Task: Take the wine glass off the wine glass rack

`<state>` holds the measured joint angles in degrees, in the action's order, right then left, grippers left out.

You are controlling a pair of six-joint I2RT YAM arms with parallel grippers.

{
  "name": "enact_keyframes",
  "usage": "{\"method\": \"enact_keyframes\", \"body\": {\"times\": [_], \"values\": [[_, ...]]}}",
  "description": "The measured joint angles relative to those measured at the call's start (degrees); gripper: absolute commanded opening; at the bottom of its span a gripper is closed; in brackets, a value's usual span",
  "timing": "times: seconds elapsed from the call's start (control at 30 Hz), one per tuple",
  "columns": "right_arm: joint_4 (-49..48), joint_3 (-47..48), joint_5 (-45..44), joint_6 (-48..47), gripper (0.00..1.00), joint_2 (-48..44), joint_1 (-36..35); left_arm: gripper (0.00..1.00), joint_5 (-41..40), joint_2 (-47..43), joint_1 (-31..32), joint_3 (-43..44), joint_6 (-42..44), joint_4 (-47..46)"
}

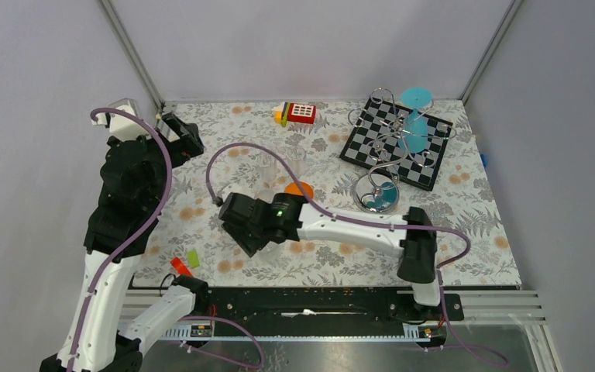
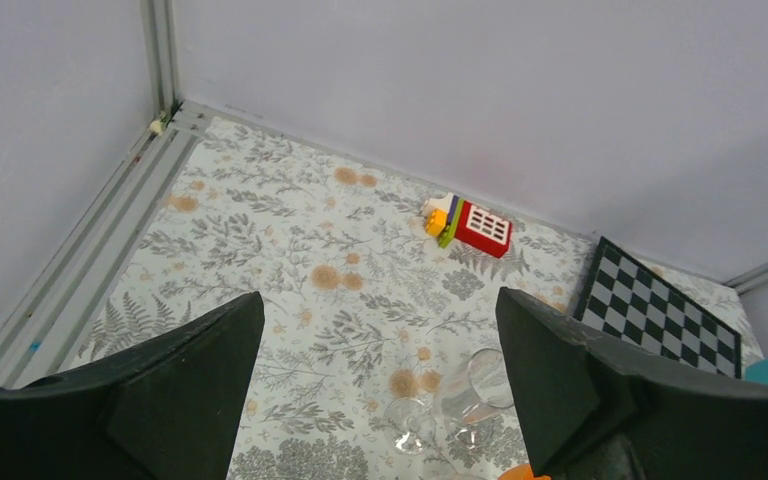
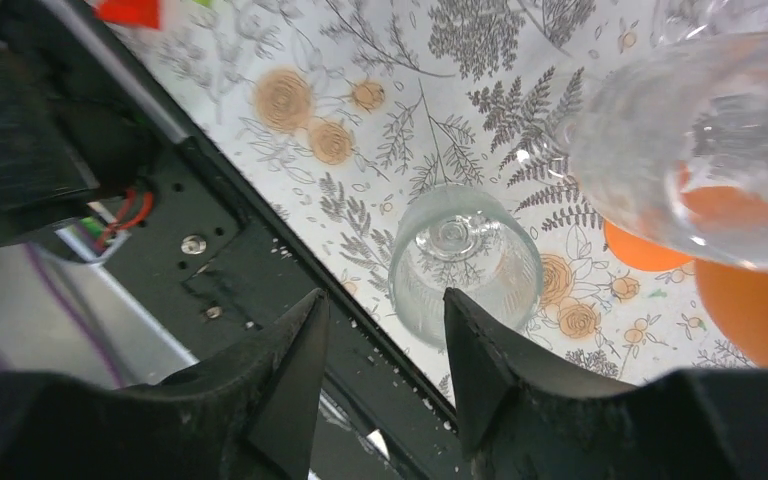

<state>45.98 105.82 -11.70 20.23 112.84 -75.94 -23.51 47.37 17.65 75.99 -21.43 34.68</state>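
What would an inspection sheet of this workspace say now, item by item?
surface: floral cloth, flat, nothing spilled.
job's things: wine glass rack upright at right, teal glass hanging on it; clear wine glass standing on the cloth.
clutter: checkered board, toy block, more clear glasses, orange piece, red and green bits.
grippers: left gripper open, empty; right gripper jaws apart, clear wine glass just beyond them.
cables: purple cable along each arm.
surroundings: grey walls, metal frame posts.
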Motion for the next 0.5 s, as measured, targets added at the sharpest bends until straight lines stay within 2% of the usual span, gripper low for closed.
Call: {"method": "enact_keyframes", "body": {"times": [0.17, 0.2, 0.3, 0.5], "values": [[-0.9, 0.1, 2.5, -0.1, 0.51, -8.5, 1.4, 0.93, 3.7, -0.1, 0.0, 1.2, -0.9, -0.1], [-2.7, -1.3, 3.9, 0.0, 0.44, -15.3, 2.7, 0.93, 6.9, -0.3, 0.0, 1.2, -2.2, -0.6], [-5.8, -4.6, 5.5, 0.3, 0.37, -20.7, 4.3, 0.93, 9.6, 0.0, 0.0, 1.0, -3.2, -1.4], [-6.0, -10.9, 6.8, 0.9, 0.39, -35.1, 12.4, 0.93, 16.1, 1.2, 0.0, 0.1, -5.7, -3.6]]}}
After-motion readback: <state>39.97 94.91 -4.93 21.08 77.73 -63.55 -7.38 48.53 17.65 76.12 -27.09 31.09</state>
